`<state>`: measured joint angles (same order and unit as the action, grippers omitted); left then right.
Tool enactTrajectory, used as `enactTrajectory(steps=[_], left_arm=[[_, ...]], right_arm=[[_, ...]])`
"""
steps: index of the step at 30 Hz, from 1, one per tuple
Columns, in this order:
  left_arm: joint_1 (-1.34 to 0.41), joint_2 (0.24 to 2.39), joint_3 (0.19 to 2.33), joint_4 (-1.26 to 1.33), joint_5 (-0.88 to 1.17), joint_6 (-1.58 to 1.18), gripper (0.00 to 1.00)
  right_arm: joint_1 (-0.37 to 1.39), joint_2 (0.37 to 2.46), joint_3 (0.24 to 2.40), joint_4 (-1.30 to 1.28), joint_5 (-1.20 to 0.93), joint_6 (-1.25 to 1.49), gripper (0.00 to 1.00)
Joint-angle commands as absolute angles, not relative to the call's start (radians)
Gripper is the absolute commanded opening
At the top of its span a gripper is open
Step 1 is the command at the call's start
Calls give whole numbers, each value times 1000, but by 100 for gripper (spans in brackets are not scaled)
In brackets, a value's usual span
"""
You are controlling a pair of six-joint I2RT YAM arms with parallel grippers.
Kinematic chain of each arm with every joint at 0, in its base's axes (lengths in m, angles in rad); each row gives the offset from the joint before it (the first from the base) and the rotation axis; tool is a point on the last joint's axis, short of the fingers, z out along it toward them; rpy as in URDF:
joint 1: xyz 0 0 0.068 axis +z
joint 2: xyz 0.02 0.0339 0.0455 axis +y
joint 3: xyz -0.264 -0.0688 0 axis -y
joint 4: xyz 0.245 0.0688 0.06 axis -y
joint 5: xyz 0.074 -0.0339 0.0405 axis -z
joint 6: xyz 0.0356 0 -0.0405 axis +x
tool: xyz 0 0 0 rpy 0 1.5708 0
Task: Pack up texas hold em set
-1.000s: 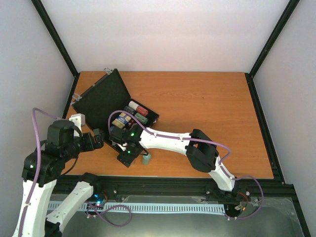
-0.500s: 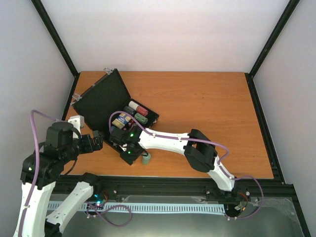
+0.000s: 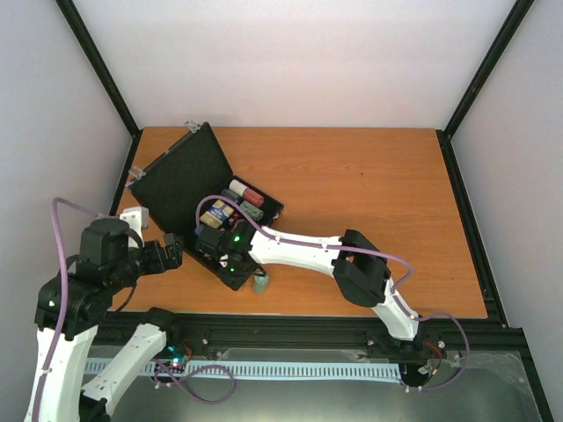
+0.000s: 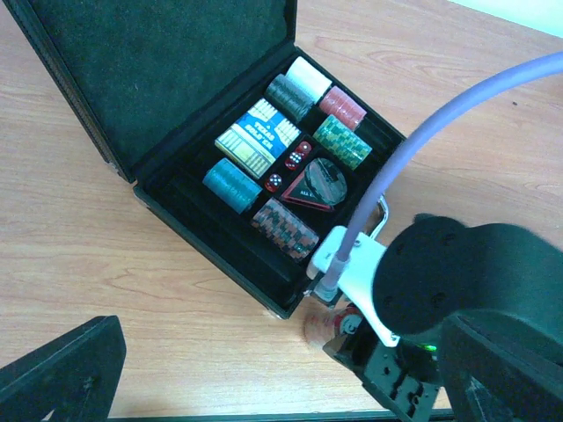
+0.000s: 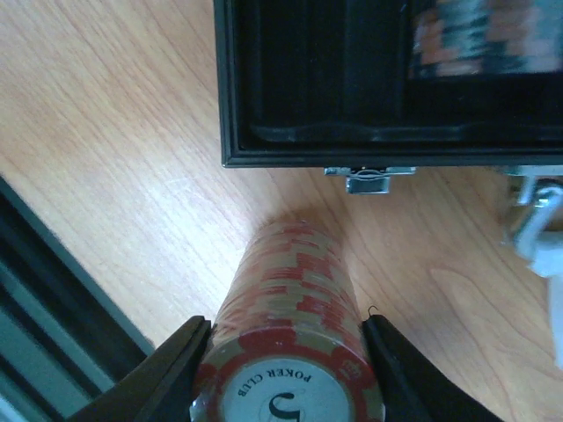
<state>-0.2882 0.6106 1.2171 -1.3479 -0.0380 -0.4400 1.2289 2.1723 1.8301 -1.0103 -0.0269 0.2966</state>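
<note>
On the bench [image 3: 369, 202], toward its left edge, the black case [image 4: 176, 79] lies open, its lid leaning back toward the rear-left corner so the tray can be reached from the near side. The right arm [image 3: 299, 248] stretches across from the near-right corner because a loose piece rests just outside the case's near wall, by the latch. The left claw [image 4: 281, 360] hangs released, fingers wide, near the left edge and apart from the case, seemingly to keep out of the way.

The right claw [image 5: 283, 327] has a finger against each flank of a red chip stack [image 5: 286, 281] on the bench, so I judge the stack grasped. It looks meant for the empty groove [image 5: 352, 79] along the tray's near wall. A small greenish cylinder [image 3: 261, 281], probably another stack, stands by the near edge beside that wrist. In the tray lie more chip stacks [image 4: 231, 183], a card deck [image 4: 258, 141], a black triangle [image 4: 317, 183] and red dice [image 4: 295, 158].
</note>
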Motion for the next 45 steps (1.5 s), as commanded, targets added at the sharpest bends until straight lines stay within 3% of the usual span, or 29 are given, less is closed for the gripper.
enactTrajectory(steps=[1, 14, 23, 37, 45], left_arm=[[-293, 617, 1259, -1356, -34, -425, 100], [-293, 601, 1264, -1344, -24, -449, 100], [-293, 588, 1252, -1343, -26, -466, 100], [-294, 582, 1223, -1343, -16, -466, 100], [-293, 588, 1203, -1324, -7, -460, 100]], right_arm=[[1216, 2024, 1866, -977, -16, 315, 12], [1133, 2182, 2008, -620, -114, 409, 11], [1128, 2424, 2304, -557, -60, 403, 11], [1124, 2543, 2289, -504, -30, 420, 14], [1126, 2449, 2146, -540, 0, 395, 50]])
